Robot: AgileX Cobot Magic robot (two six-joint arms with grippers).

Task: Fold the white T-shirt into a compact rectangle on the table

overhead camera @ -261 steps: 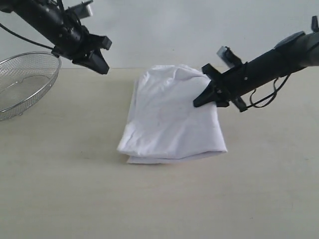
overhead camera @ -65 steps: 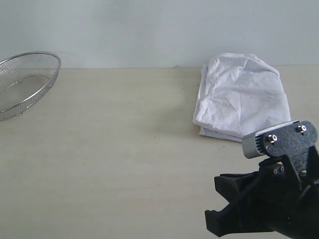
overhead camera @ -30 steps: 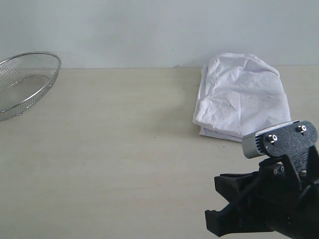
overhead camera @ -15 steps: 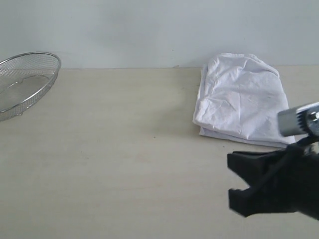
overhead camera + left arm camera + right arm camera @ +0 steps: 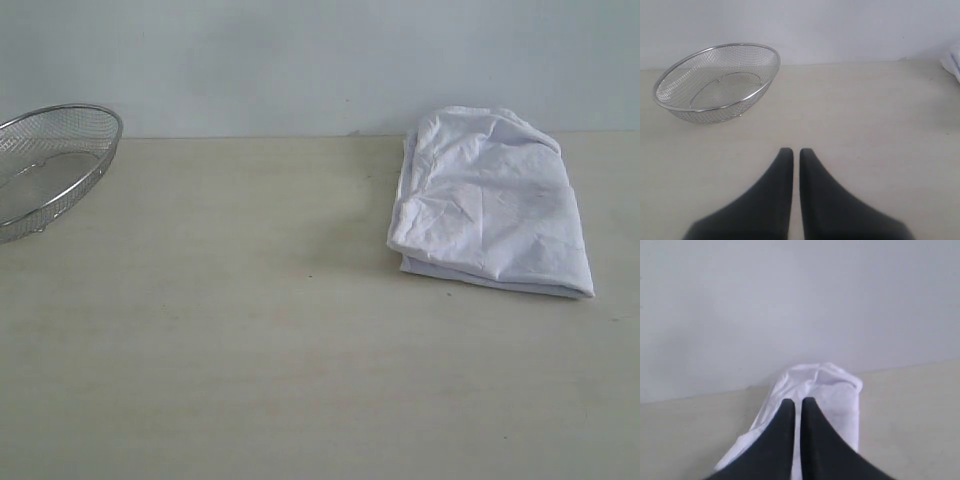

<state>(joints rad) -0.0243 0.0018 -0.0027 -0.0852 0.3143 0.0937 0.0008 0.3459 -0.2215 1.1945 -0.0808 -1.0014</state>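
Right wrist view: folded white T-shirt (image 5: 832, 390) ahead of closed right jaws

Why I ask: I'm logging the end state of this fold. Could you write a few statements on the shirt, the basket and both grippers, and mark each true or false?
1. The white T-shirt lies folded on the table. True.
2. The wire basket holds the shirt. False: the basket holds nothing, and the shirt lies well apart from it.
3. The left gripper has its fingers spread wide. False: they almost touch, with nothing between them.
4. The right gripper is shut, and no arm shows in the exterior view. True.
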